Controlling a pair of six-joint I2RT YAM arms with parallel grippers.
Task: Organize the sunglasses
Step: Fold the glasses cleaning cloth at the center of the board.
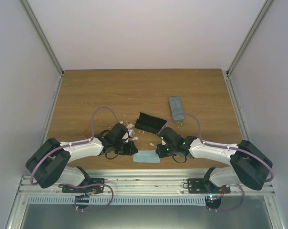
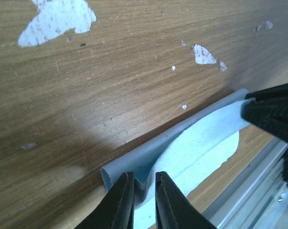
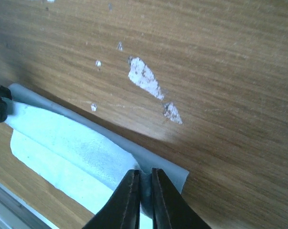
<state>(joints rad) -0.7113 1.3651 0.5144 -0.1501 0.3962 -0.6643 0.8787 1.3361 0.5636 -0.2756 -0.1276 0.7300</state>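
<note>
A light blue cloth [image 1: 147,157] lies folded along the table's near edge, between both grippers. My left gripper [image 1: 133,150] is slightly open around its left end; in the left wrist view the jaws [image 2: 144,179] stand narrowly apart with a pucker of the cloth [image 2: 201,138] between them. My right gripper [image 1: 158,151] is shut on the cloth's right end; in the right wrist view [image 3: 144,174] the jaws squeeze a fold of the cloth [image 3: 72,143]. An oblong black hard case [image 1: 149,123] lies just behind. The sunglasses are not in view.
A blue-grey oblong pouch [image 1: 176,108] lies at the back right of the black case. White chipped patches [image 1: 130,129] mark the wooden table. A metal rail [image 1: 144,183] runs along the near edge just below the cloth.
</note>
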